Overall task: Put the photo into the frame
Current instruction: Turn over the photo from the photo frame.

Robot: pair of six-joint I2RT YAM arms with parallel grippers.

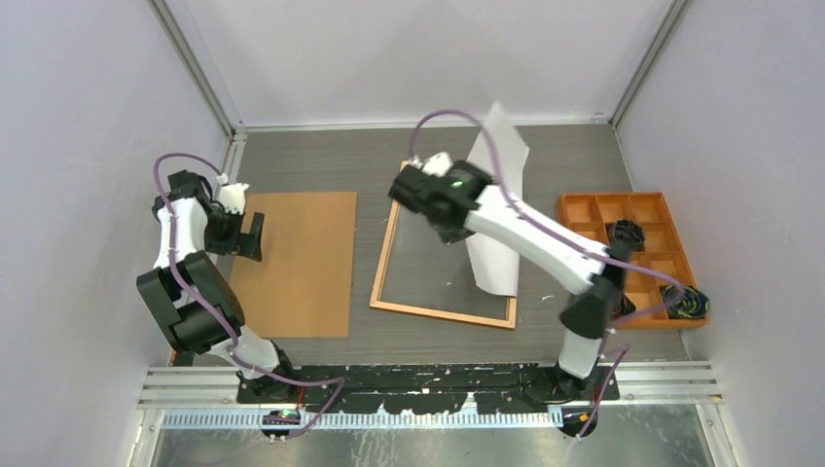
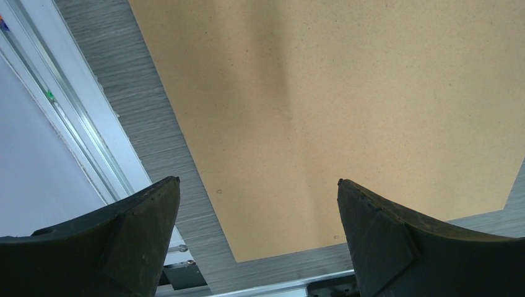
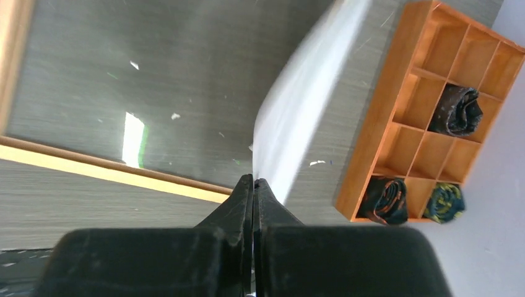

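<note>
The right tool (image 3: 254, 180) has its two fingers (image 3: 238, 201) pressed together on a thin white edge, so it is clamped on the photo (image 3: 303, 105). From the pinch, the sheet rises away toward the far right and is blurred in the wrist view. From above, the photo (image 1: 501, 165) stands tilted off the surface (image 1: 321, 156) with its plain white side showing. It reaches over the right side of the frame (image 1: 443, 313), and its near end hangs over the right border close to the near right corner. I cannot tell whether that end touches the glass.

The frame lies flat, and its thin orange-brown border (image 3: 111, 173) rings a clear pane that shows the grey grain beneath and a bright glint.

To the right of the frame, set apart from it, sits an orange compartment tray (image 1: 584, 209) by the right wall. Some of its cells hold dark rolled bundles (image 3: 458, 110).

The left tool (image 2: 258, 181) has its fingers (image 2: 148, 210) spread wide apart and grips nothing. It hangs over the left part of a plain brown backing board (image 2: 340, 93). The board lies flat on the surface to the left of the frame, with a strip of bare grey between them.
</note>
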